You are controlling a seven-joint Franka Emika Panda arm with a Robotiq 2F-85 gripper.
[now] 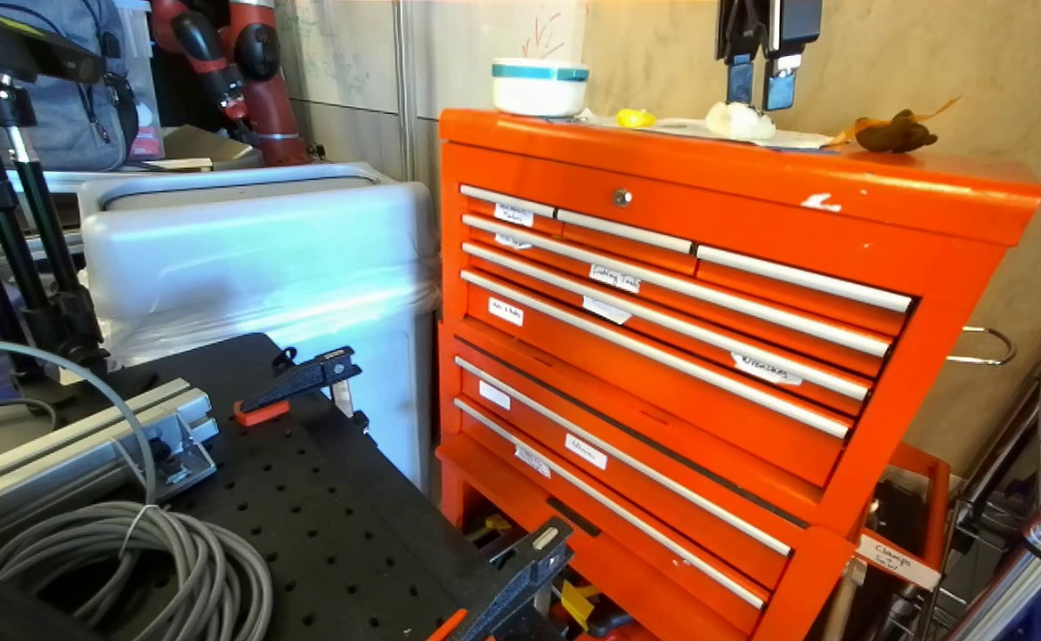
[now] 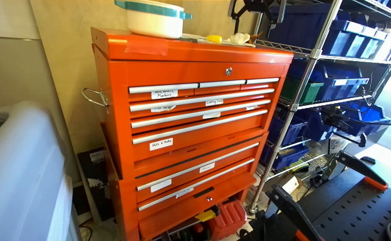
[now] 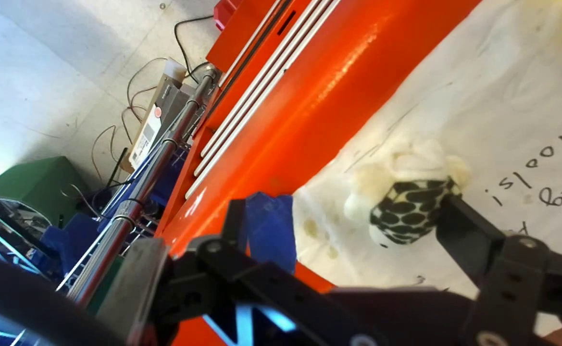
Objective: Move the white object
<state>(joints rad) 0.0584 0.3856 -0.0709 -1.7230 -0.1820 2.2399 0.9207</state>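
Tan wall [image 1: 912, 53] behind orange chest [image 1: 662, 392]; white object [image 1: 739, 121] on paper [image 3: 492, 110] atop

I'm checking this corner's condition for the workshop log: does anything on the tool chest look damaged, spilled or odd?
The orange chest has a ragged white patch near its upper front edge, perhaps chipped paint. In the wrist view, the paper on top shows brownish spots, possibly from a spill.

On drawer labels [image 2: 161, 144] of the orange chest [image 2: 182, 71] I can read "Markers", "Cutting Tools", "Wrenches", "Nuts & Bolts"; on the side tray [image 1: 933, 515], "Clamps + Saw".
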